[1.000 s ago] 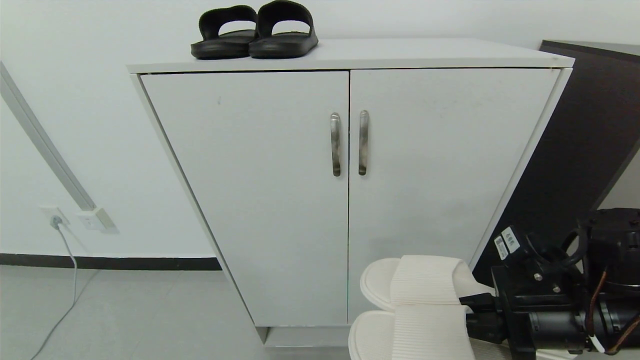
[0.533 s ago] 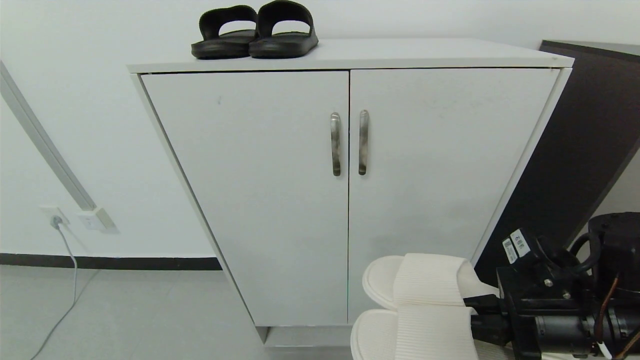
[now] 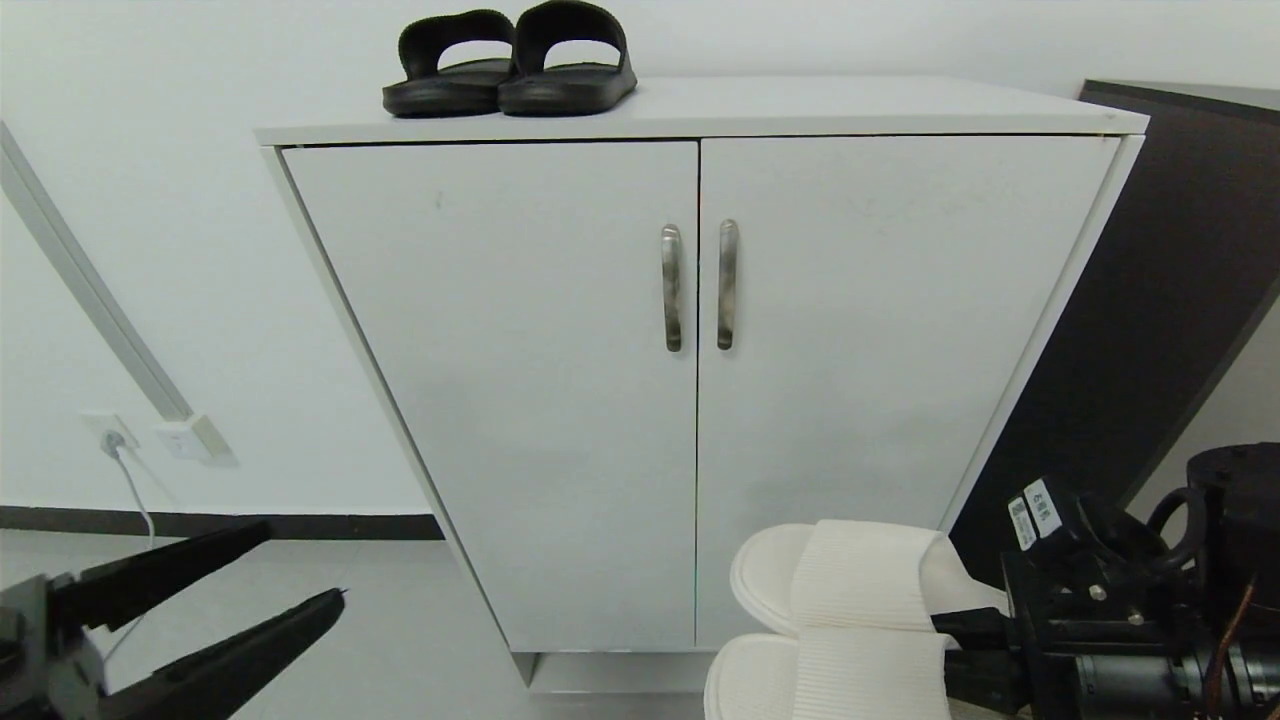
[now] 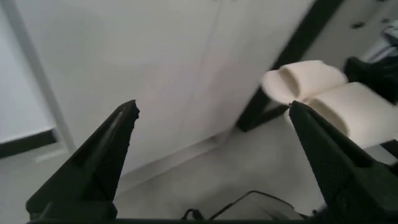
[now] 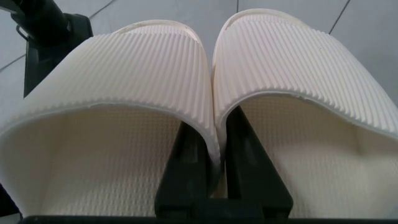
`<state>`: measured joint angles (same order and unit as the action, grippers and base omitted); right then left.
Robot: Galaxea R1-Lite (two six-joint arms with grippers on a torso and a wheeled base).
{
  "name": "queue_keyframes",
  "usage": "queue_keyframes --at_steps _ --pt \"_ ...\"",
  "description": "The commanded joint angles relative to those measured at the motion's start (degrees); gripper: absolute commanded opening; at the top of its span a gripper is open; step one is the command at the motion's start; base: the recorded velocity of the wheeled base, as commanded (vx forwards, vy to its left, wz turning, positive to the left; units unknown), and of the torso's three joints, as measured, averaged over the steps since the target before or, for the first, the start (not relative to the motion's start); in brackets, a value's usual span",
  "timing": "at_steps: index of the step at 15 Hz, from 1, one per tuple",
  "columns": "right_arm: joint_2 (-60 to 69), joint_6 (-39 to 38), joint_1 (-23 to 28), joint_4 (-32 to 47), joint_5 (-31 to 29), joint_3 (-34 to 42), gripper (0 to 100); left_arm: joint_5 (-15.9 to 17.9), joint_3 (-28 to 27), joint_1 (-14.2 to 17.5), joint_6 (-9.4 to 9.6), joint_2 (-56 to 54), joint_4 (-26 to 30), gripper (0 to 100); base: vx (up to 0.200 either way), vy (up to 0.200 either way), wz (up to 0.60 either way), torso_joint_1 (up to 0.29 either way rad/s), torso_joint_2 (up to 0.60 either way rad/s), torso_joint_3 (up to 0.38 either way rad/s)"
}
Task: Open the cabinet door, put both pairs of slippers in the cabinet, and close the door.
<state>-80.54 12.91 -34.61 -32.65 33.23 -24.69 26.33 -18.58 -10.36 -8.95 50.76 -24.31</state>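
Note:
A white two-door cabinet (image 3: 560, 400) stands before me with both doors closed and two metal handles (image 3: 672, 288) at the centre seam. A pair of black slippers (image 3: 510, 62) sits on its top, at the left. My right gripper (image 3: 950, 640), low at the right, is shut on the pair of white slippers (image 3: 850, 610), pinching the inner straps of the two together (image 5: 214, 134). My left gripper (image 3: 300, 565) is open at the lower left, in the air, fingertips (image 4: 127, 115) wide apart and pointing toward the cabinet's lower part (image 4: 174, 68).
A dark panel (image 3: 1160, 300) leans against the cabinet's right side. A wall socket with a white cable (image 3: 125, 480) and a slanted conduit (image 3: 80, 280) are on the wall at the left. Grey floor (image 3: 380, 640) lies open left of the cabinet base.
My left gripper has come into the head view at the lower left. The right gripper with the white slippers has barely moved.

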Motion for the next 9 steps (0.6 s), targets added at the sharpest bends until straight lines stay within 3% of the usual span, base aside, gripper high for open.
queue_keyframes --at_steps 1,4,6,9 --pt "-0.1 0.0 -0.2 0.0 0.1 0.0 0 0.4 -3.1 -7.6 -0.1 11.3 -5.8 100 0.0 0.0 0.0 0.0 0.0 0.0" --pt "-0.1 -0.1 -0.1 -0.1 0.1 0.0 0 0.1 -10.0 -15.6 -0.54 17.4 -6.8 100 0.0 0.0 0.0 0.0 0.0 0.0" --pt "-0.2 -0.1 -0.1 -0.1 0.1 0.0 0 -0.5 -14.6 -21.7 -1.95 21.7 -6.8 100 0.0 0.0 0.0 0.0 0.0 0.0" --pt "-0.5 -0.1 -0.1 0.0 0.1 0.1 0 -0.5 -19.7 -24.1 -2.21 26.8 -7.2 100 0.0 0.0 0.0 0.0 0.0 0.0"
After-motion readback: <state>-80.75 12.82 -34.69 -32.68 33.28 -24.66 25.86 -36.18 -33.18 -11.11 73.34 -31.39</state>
